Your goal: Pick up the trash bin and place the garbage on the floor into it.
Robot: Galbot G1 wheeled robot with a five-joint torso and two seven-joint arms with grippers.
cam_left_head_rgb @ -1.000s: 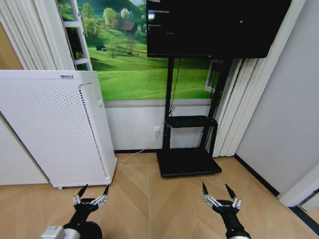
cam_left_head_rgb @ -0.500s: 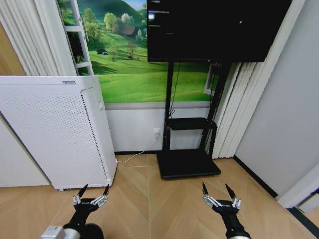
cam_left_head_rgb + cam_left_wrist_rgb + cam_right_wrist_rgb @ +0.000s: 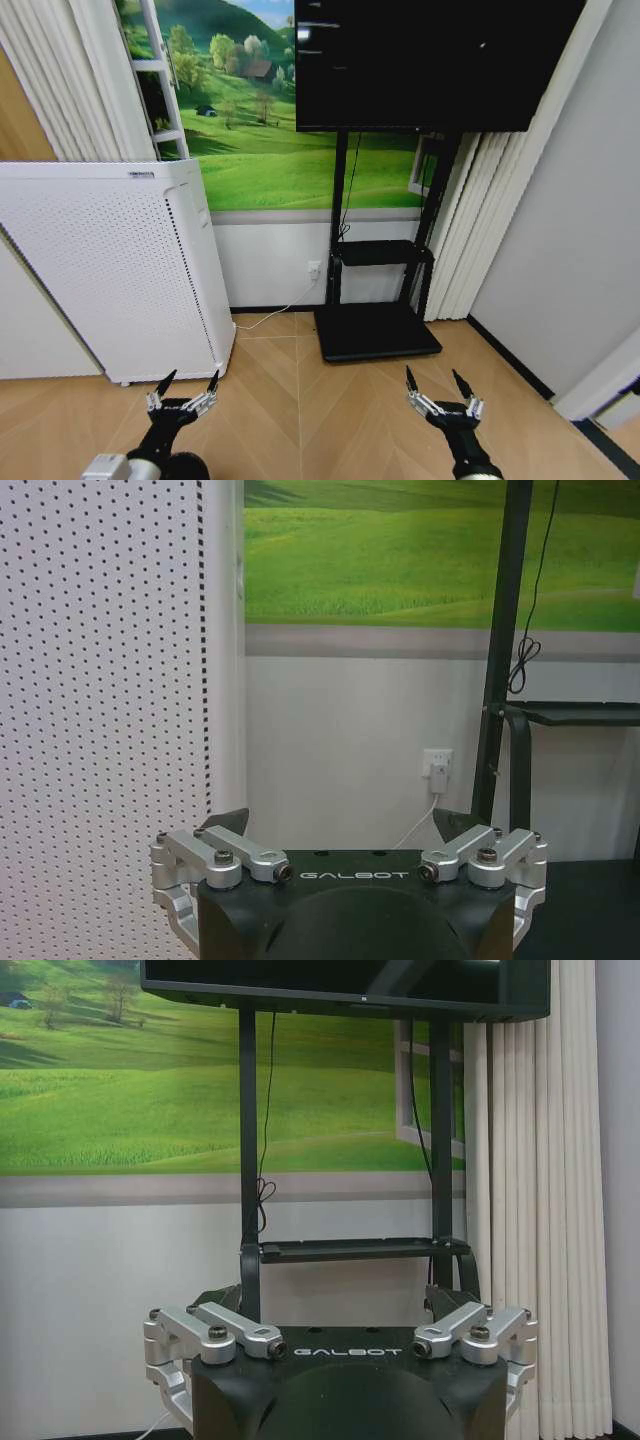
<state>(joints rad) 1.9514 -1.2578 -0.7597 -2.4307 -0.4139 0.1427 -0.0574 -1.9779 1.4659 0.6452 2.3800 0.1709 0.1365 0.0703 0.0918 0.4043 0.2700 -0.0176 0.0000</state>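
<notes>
Open floor (image 3: 300,400): bare wood ahead of both claws and between them.
Left obstacle: white perforated air purifier (image 3: 110,270) just beyond the left claw (image 3: 184,382).
Ahead: black TV stand (image 3: 380,300), its base plate on the floor.
Right obstacle: curtain (image 3: 480,220) and grey wall (image 3: 570,250).

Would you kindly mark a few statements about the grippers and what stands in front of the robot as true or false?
1. Both the left gripper and the right gripper are open and empty. True.
2. The white air purifier stands on the robot's right. False: it stands on its left.
3. The television sits on a black floor stand. True.
4. The left gripper holds a bottle. False: it holds nothing.
</notes>
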